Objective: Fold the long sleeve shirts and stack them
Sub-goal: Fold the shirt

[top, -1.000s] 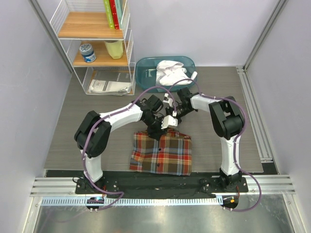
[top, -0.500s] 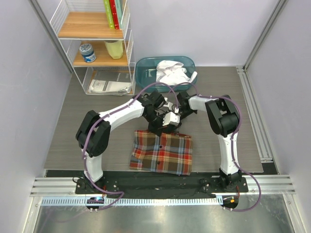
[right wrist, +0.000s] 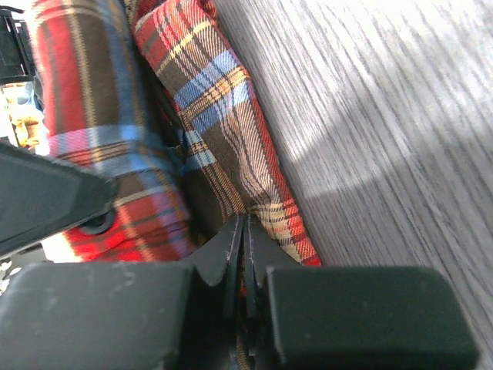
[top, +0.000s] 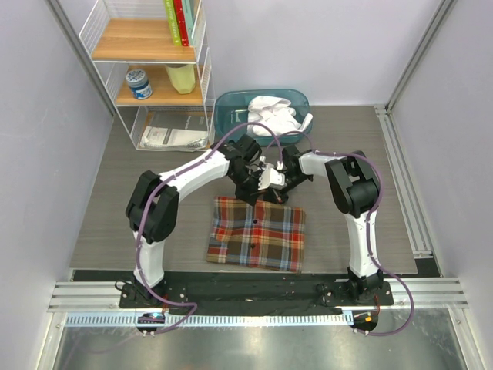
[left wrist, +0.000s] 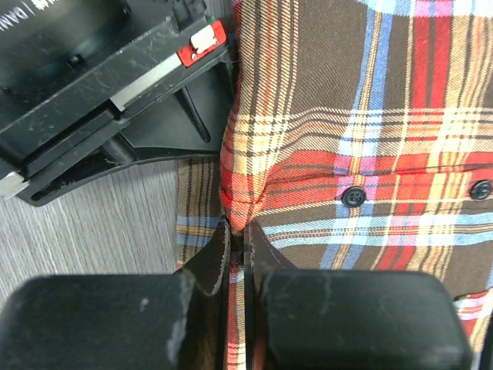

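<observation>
Plaid flannel shirt (top: 256, 235) folded on desk (top: 100, 223), lying toward arm bases; left gripper (left wrist: 237, 243) and right gripper (right wrist: 243, 231) side by side, each pinched closed on its far edge

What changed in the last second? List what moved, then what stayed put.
The left gripper closed on a fold at the far edge of the plaid shirt; the right gripper, already nearly shut, pinches the cloth beside it. The left gripper shifted slightly toward the bin, drawing that edge farther away and straighter. The white shirt in the bin and the shelf stayed put.
</observation>
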